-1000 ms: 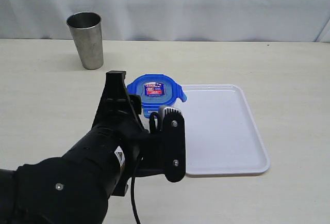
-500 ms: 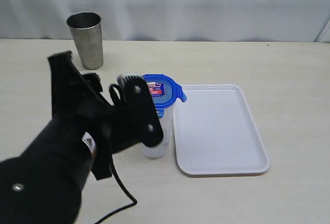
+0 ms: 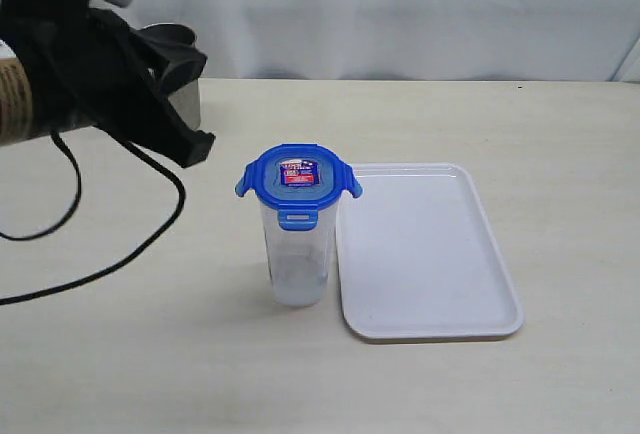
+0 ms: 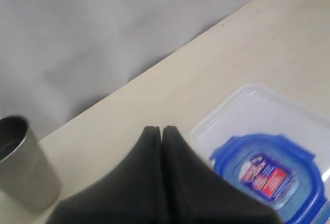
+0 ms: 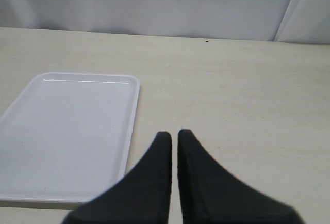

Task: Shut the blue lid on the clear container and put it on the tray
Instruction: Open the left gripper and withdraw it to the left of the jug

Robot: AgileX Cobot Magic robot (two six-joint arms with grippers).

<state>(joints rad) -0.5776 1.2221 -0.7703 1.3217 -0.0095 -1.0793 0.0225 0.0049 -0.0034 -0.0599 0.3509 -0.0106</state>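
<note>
pale beige table top (image 3: 480, 114), matt and faintly grained, with a grey-white cloth backdrop (image 3: 400, 14) hanging behind its far edge.

left gripper (image 4: 162, 129): i see both black fingers pressed together, nothing between them. it is raised above the table, touching nothing. the clear container (image 3: 297, 254) stands upright on the table below and ahead of it, well apart. the blue lid (image 3: 298, 176) sits on the container's mouth, red-and-white label up, its side flaps sticking outward. the tray (image 3: 430, 254) lies beyond the container from this gripper, its near long edge just beside the container's base. the container is on the table, not on the tray.

right gripper (image 5: 174, 133): fingers drawn in with only a thin slit between the tips, holding nothing, above bare table. the tray lies ahead of it, toward the left arm's side.

the steel cup (image 4: 23, 167) stands off to the side of the left gripper, near the backdrop. in the exterior view the arm hides most of it. a black cable (image 3: 120, 254) loops down from the arm. i cannot tell whether the lid's flaps are latched. the left wrist view is blurred.
</note>
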